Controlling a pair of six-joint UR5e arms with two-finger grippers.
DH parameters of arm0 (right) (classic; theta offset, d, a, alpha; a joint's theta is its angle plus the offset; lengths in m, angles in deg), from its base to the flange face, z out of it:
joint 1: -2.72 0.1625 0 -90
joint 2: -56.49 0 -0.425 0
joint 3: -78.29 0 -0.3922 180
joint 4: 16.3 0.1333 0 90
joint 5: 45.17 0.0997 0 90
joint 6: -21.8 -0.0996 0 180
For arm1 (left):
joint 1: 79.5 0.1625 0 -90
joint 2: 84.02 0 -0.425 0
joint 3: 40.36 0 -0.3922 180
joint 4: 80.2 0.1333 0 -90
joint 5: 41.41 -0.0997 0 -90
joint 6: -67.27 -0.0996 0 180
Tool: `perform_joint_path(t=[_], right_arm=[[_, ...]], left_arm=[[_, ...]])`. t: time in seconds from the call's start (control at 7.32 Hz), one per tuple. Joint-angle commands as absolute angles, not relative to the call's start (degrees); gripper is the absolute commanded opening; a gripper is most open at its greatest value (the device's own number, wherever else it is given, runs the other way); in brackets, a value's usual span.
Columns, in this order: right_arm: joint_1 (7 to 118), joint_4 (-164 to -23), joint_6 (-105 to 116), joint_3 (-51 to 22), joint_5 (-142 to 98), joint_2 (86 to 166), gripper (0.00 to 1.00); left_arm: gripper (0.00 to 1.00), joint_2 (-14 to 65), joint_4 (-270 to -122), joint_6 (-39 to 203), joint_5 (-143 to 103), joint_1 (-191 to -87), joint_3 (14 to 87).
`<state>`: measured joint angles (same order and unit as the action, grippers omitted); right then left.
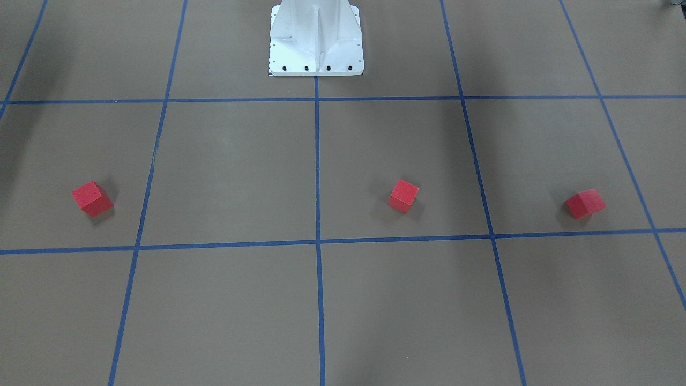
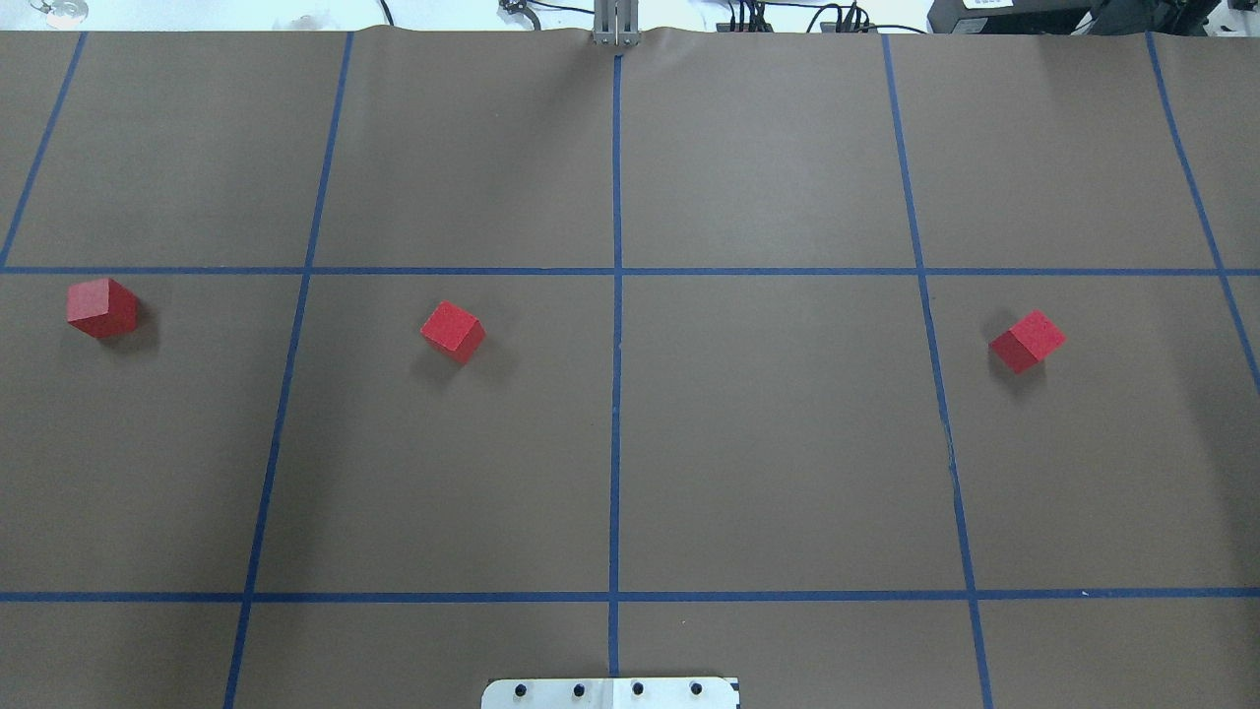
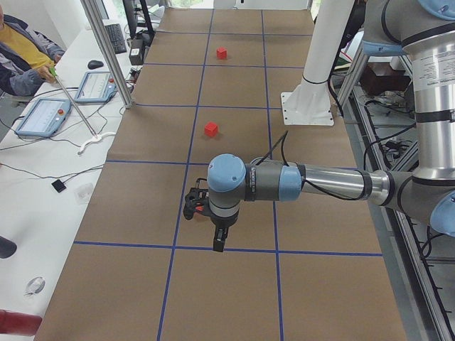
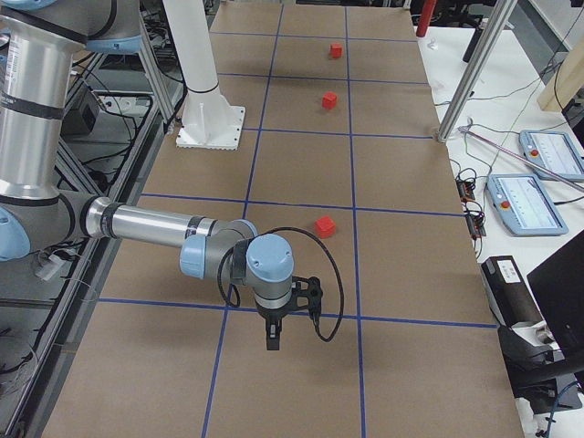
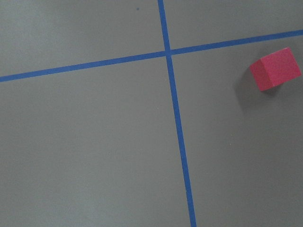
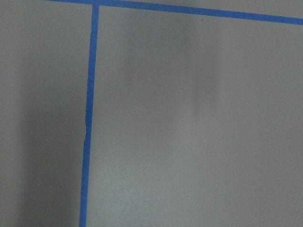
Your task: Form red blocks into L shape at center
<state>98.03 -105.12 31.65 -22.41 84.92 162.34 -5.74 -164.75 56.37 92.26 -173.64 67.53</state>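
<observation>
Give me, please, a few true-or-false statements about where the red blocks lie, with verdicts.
1. The leftmost block, the middle block and the rightmost block all rest on the brown table. True.
2. The blocks touch, forming an L. False: they lie apart in a rough row.
3. The middle block lies on the robot's left of the middle tape line. True.
4. The rightmost block straddles a tape line. False: it lies inside a grid square.

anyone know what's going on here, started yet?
Nothing is gripped yet. Three red blocks lie apart in a row: the far-left block, the near-center block just left of the middle line, and the right-side block. None form an L at the center. The left gripper and right gripper hover above the table's ends, neither touching a block.
</observation>
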Motion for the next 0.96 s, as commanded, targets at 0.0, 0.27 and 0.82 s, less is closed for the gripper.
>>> perform_joint_path(t=[0.0, 0.27, 0.82], right_arm=[[98.08, -103.94, 31.56, -23.3, 85.87, 162.14, 0.99], [98.0, -97.38, 31.38, -23.31, 85.88, 162.22, 1.0], [98.08, -83.2, 30.07, -22.78, 86.48, 160.57, 0.99]], left_arm=[[1.0, -5.79, -164.75, 56.37, 92.54, -173.64, 67.92], [1.0, -6.15, -164.67, 56.46, 92.19, -173.64, 68.97], [1.0, -0.98, -172.96, 56.73, 90.97, -174.08, 68.63]])
